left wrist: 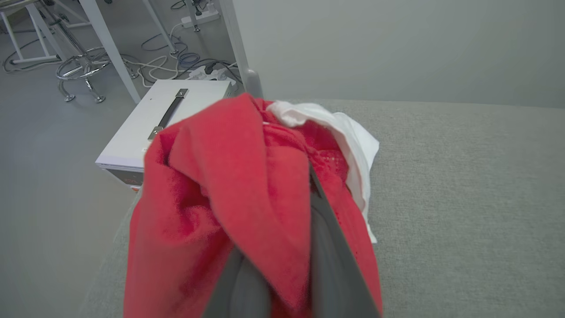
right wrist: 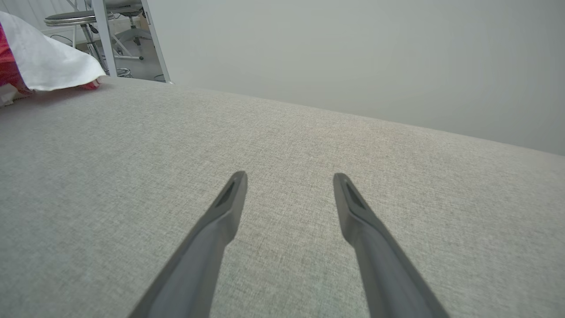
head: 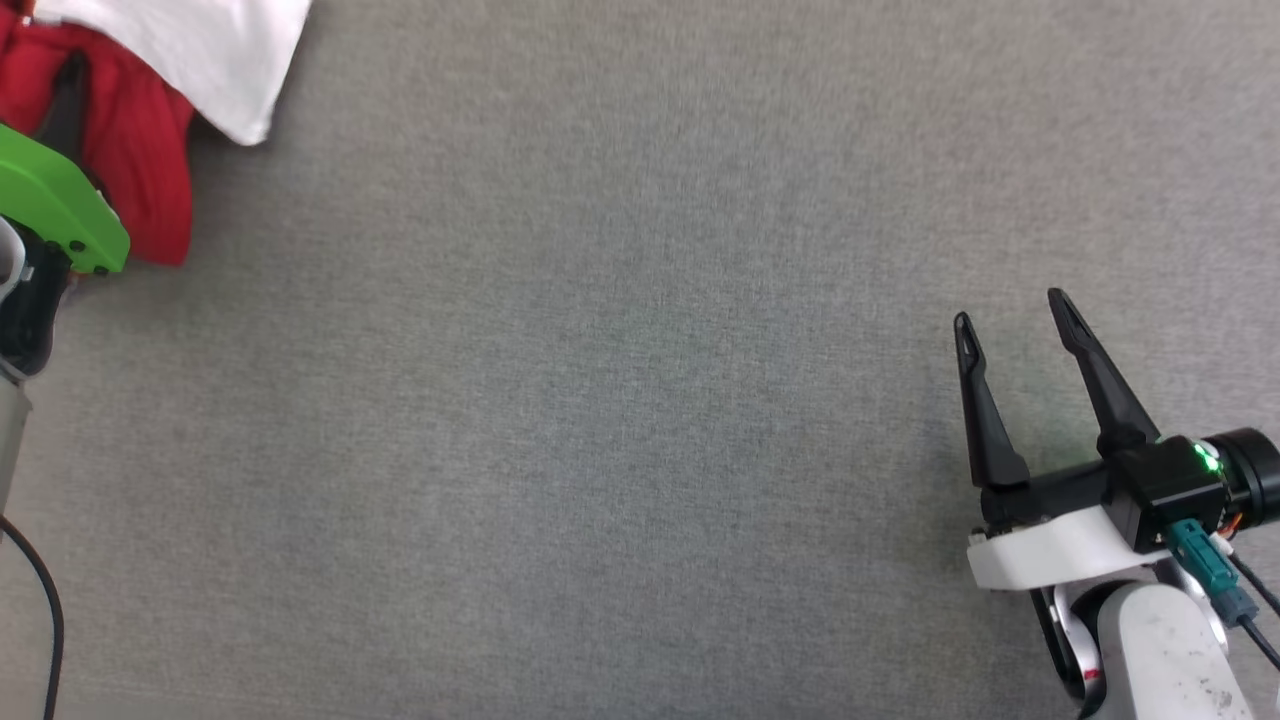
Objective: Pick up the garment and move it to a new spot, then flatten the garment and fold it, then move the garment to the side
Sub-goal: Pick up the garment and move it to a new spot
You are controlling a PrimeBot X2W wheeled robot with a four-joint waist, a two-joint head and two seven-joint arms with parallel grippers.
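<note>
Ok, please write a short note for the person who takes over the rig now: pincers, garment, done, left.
Left pincer: shut on red cloth of the garment.
Right pincer: open, empty, over the grey table.
Garment: bunched at the table's far left.
Done: grasp; lift under way.
Left: move to a new spot, flatten, fold, move aside.

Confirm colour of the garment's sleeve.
White, on the sleeve; rest of the garment is red. Head view shows it best.
</note>
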